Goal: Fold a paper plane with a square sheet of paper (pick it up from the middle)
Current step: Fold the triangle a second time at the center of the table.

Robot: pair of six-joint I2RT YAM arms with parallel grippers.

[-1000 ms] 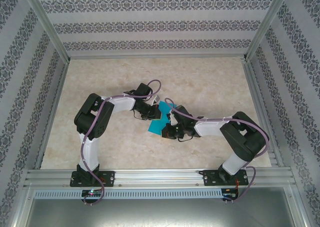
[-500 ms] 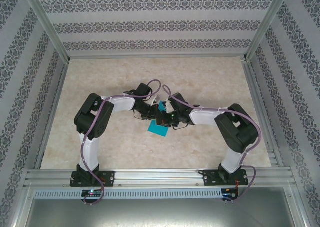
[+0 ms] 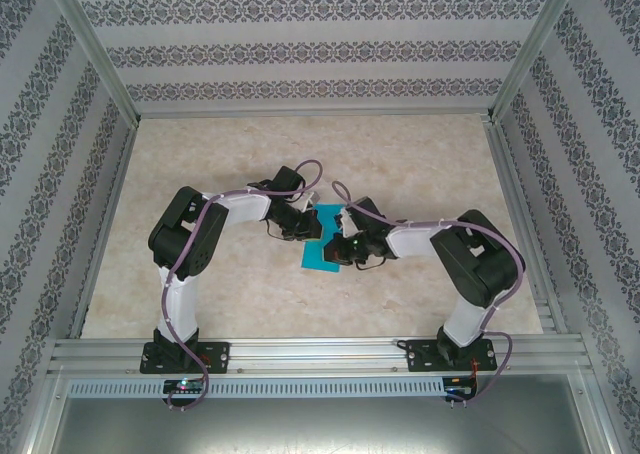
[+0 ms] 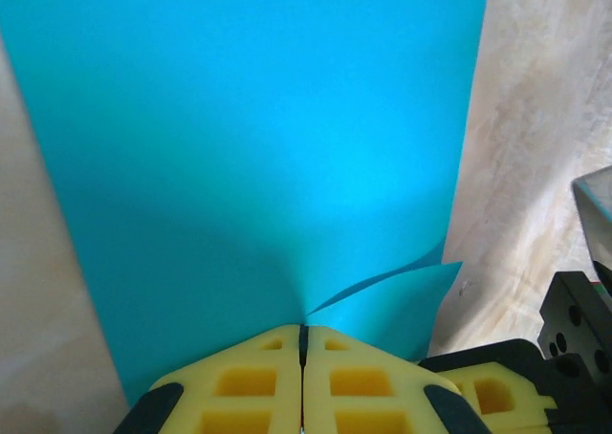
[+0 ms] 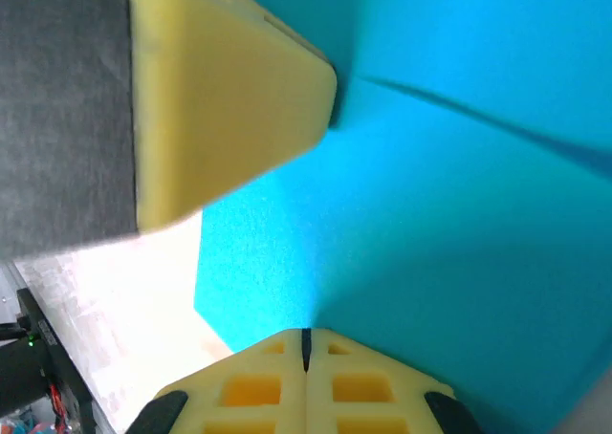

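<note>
As left claw [image 4: 303,331] pinches sheet [image 4: 258,147] — far edge cropped.

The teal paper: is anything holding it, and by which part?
Yes. The left gripper pinches the square sheet of paper at an edge, jaws shut; the right gripper only presses on it.

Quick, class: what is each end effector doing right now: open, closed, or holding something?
Left end effector: closed, pinching the thin teal-blue sheet of paper.
Right end effector: closed, holding nothing, pressing on the same sheet.
</note>
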